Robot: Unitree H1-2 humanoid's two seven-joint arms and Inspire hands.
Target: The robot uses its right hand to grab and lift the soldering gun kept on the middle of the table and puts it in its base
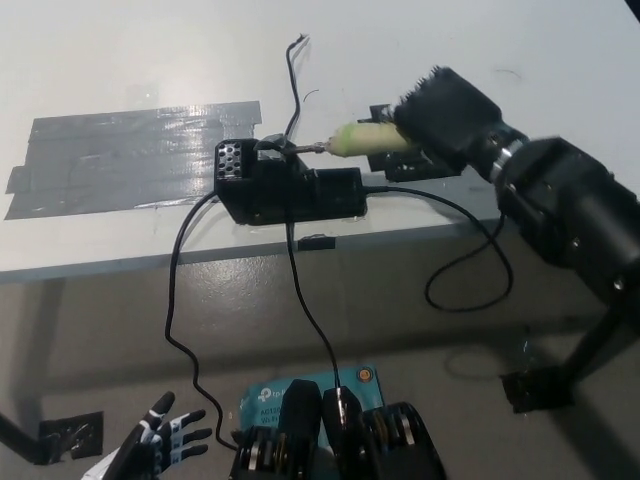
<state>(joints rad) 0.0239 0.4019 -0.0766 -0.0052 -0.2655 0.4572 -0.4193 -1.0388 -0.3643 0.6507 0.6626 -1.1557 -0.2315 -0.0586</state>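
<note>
Head view, looking steeply down at a white table point(120, 60) with a patch of grey tape point(130, 155) on its left part. From my remote station I judged the task nearly finished: the soldering gun point(362, 137) was already grabbed and lifted, and only seating it in the base point(290, 187) and letting go remained.

The black right hand point(445, 108) came in from the right, its fingers clamped around the gun's pale yellow-green handle. The gun lay almost level, its metal tip pointing left and reaching the holder at the top of the black base, which sat near the table's near edge. I could not tell whether the tip was touching it or fully seated.

Black cables point(300, 290) trailed from the base over the near edge towards the floor.

The white left hand point(160, 438) rested at the lower left, well below the table, fingers spread and empty.
</note>
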